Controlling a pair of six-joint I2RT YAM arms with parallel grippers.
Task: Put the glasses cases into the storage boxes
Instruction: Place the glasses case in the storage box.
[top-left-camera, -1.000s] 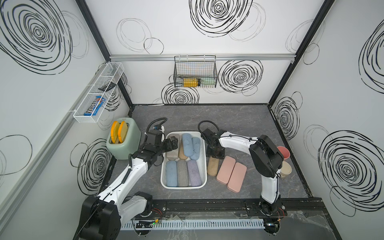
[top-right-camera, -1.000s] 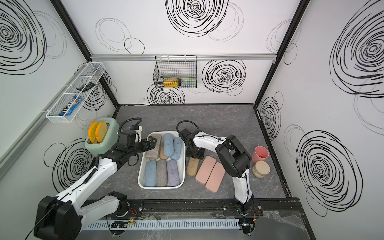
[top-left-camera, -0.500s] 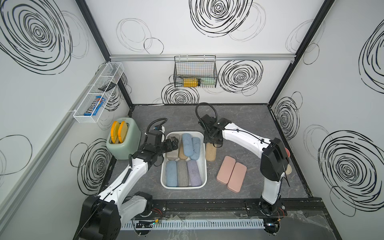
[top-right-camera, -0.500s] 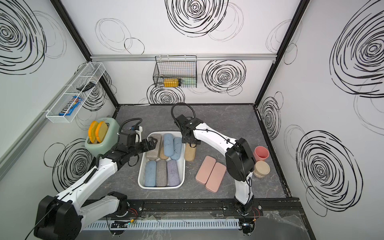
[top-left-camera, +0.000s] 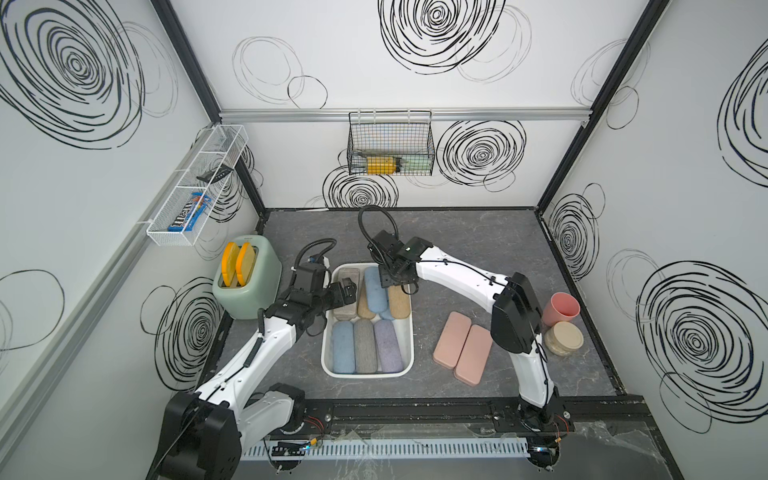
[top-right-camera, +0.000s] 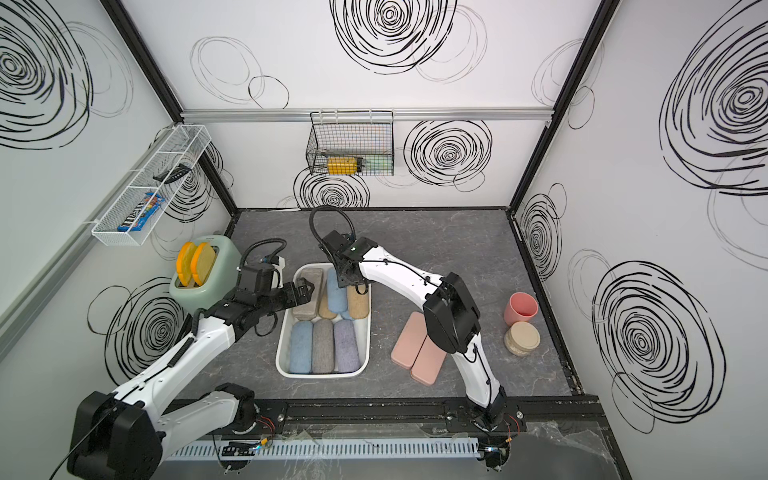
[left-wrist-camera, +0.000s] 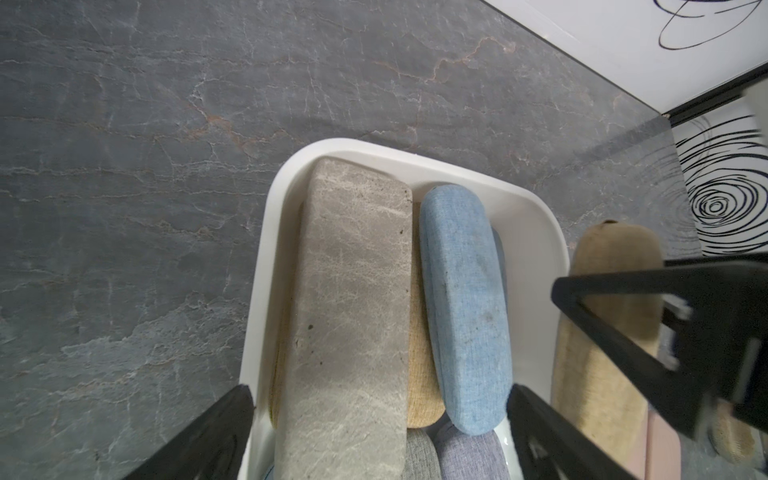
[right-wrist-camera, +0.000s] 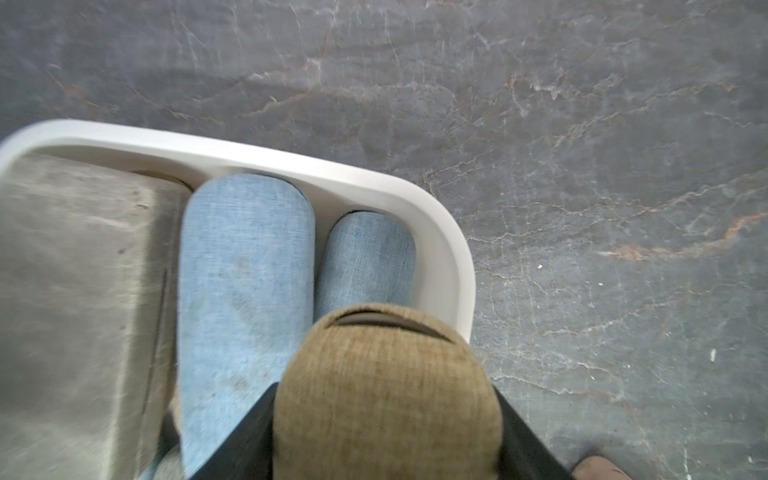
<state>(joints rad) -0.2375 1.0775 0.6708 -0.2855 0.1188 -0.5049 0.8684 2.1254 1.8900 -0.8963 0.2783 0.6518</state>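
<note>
- I see the left gripper (left-wrist-camera: 378, 390) fingers spread wide, holding nothing; the grey-beige case (left-wrist-camera: 353, 291) lies between them.
- The right gripper (top-left-camera: 398, 284) fingers clamp the tan case (right-wrist-camera: 386, 395); the storage box (right-wrist-camera: 440, 232) rim sits just beyond the fingertips.

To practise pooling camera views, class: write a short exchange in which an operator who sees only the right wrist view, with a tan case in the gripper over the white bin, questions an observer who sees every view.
Operator: The right gripper holds the tan case over the white bin. Are any cases outside it?
Observer: Yes, two pink cases lie side by side on the table, outside the bin.
Operator: What is the left gripper doing?
Observer: It hangs open over the grey-beige case, at the bin's opposite side from yours.
</note>
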